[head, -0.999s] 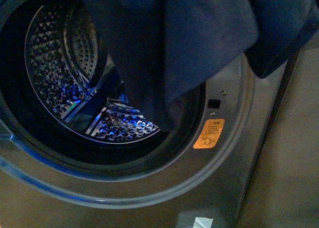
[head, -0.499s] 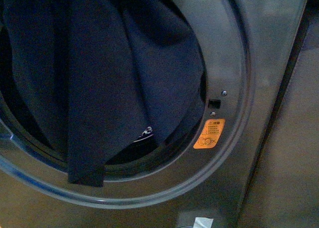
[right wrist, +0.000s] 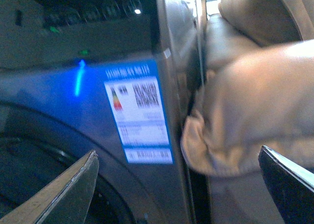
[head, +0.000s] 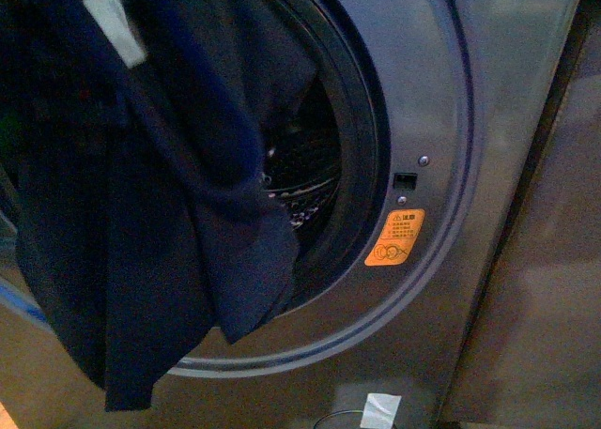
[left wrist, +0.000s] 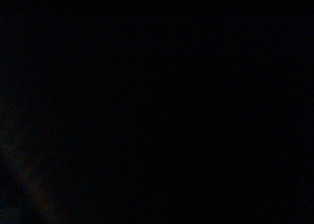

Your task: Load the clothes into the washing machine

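The clothes [head: 141,213], a dark navy knit garment with a white label tag [head: 113,21], hang in front of the left part of the washing machine's round port and reach down past its lower rim. The washing machine [head: 441,91] is dark grey, with a black-rimmed port, a bit of steel drum [head: 300,180] and an orange sticker [head: 394,237]. My left gripper is shut on the clothes; it is not visible in the front view and the left wrist view is dark. My right gripper [right wrist: 179,185] is open and empty before the machine's upper right front [right wrist: 59,87].
A blue-and-white label [right wrist: 140,118] is on the machine's front, below a dark control panel [right wrist: 88,18] with a blue light. Beige cushions or fabric [right wrist: 250,106] lie right of the machine's side edge. A beige surface [head: 554,288] stands beside the machine.
The garment has swung left and lower across the port, its white tag now showing at top. The right part of the drum is uncovered again. The view has shifted slightly.
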